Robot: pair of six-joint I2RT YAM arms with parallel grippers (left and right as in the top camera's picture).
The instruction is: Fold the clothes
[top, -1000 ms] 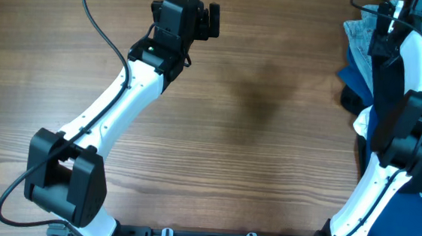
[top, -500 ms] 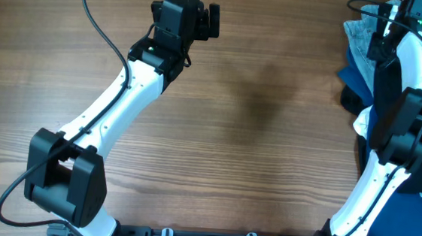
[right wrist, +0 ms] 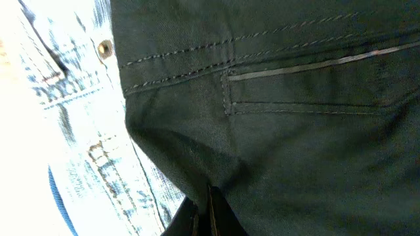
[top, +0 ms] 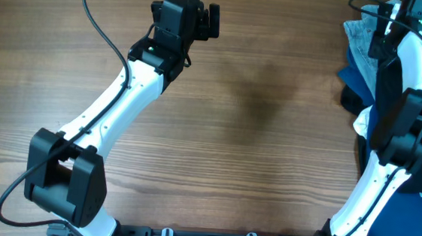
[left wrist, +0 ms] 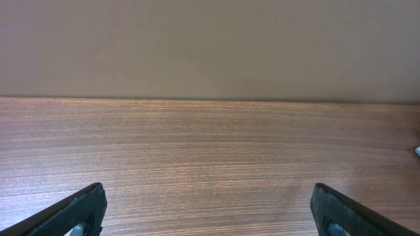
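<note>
1. The black garment is bunched in the pile at the right side of the table, touching the jeans. Nothing's folded yet, so I'd say this is barely started: it needs pulling out and laying flat first.
2. Right gripper is reaching down into the pile, pinched tight on a fold of the black fabric.
3. Left gripper hangs over bare wood at the far side, spread wide, holding nothing.

I look over a wood-grain table, light blue denim jeans (one brass rivet showing) and dark blue fabric.
</note>
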